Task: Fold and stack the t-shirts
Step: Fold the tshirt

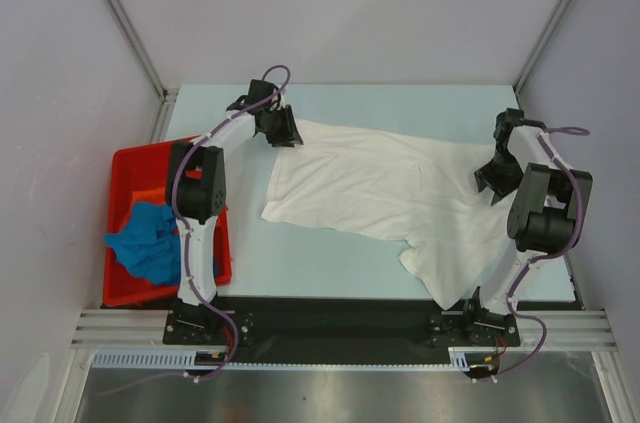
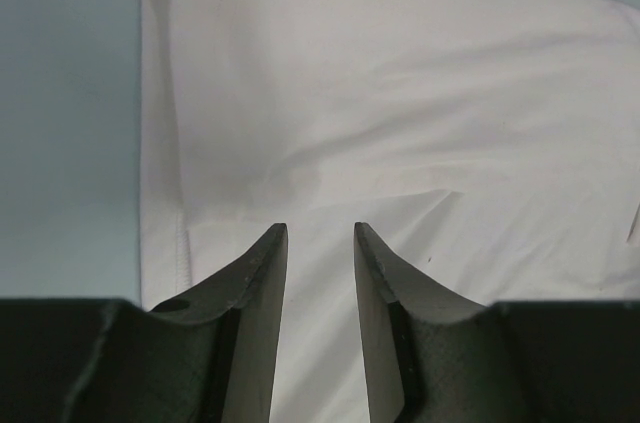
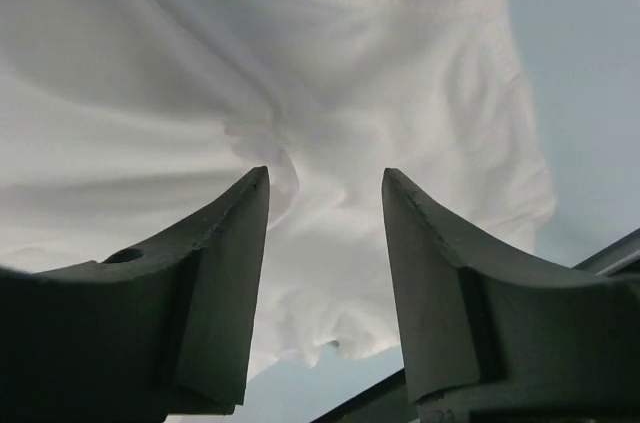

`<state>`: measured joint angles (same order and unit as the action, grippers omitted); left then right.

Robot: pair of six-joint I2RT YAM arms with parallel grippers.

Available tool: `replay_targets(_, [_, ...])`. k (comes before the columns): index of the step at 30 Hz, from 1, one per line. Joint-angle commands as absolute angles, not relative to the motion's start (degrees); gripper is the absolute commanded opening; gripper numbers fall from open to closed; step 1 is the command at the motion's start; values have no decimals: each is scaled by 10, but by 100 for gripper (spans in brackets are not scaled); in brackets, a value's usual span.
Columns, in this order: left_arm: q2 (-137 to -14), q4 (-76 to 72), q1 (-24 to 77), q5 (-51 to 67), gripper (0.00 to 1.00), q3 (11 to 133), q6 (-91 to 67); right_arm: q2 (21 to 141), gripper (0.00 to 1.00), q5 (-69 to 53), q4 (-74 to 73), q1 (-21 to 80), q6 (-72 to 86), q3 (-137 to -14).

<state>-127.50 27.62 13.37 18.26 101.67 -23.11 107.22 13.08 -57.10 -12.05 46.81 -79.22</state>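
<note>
A white t-shirt point(image 1: 380, 183) lies spread and rumpled across the pale blue table, one part trailing toward the near right edge. My left gripper point(image 1: 280, 128) hovers over its far left corner, open, with only flat cloth point(image 2: 400, 93) showing past the gap between its fingertips point(image 2: 320, 228). My right gripper point(image 1: 495, 181) is over the shirt's right side, open, above a puckered peak of cloth point(image 3: 270, 143) that lies free between its jaws point(image 3: 325, 173). A bright blue t-shirt point(image 1: 150, 238) and an orange one point(image 1: 150, 195) lie bunched in the bin.
A red plastic bin point(image 1: 135, 155) sits at the table's left edge beside the left arm's base. Bare table point(image 1: 330, 263) shows in front of the shirt. Grey walls and slanted frame posts point(image 1: 120, 18) close in the back and sides.
</note>
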Motion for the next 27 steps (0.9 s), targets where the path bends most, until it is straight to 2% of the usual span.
replay_targets(1, [-1244, 271, 131, 190, 39, 1024, -215, 1034, 55, 188, -532, -120, 373, -830])
replay_targets(2, [-1247, 273, 130, 185, 38, 1029, -216, 1037, 56, 181, -497, -124, 364, -837])
replay_targets(7, [-1260, 227, 118, 193, 43, 1048, -253, 1090, 73, 164, -418, -155, 324, -892])
replay_targets(10, [-1268, 196, 103, 186, 53, 1066, -272, 1121, 78, 144, -368, -180, 295, -910])
replay_targets(11, [-1281, 199, 98, 184, 59, 1080, -263, 1135, 78, 131, -341, -185, 272, -915])
replay_targets(15, [-1337, 232, 88, 177, 67, 1187, -236, 1176, 79, 67, -301, -192, 181, -951])
replay_targets(21, [-1357, 208, 69, 198, 67, 1194, -236, 1213, 82, -16, -254, -216, 126, -966])
replay_targets(27, [-1385, 185, 59, 210, 60, 1202, -231, 1256, 76, -63, -245, -227, 90, -992])
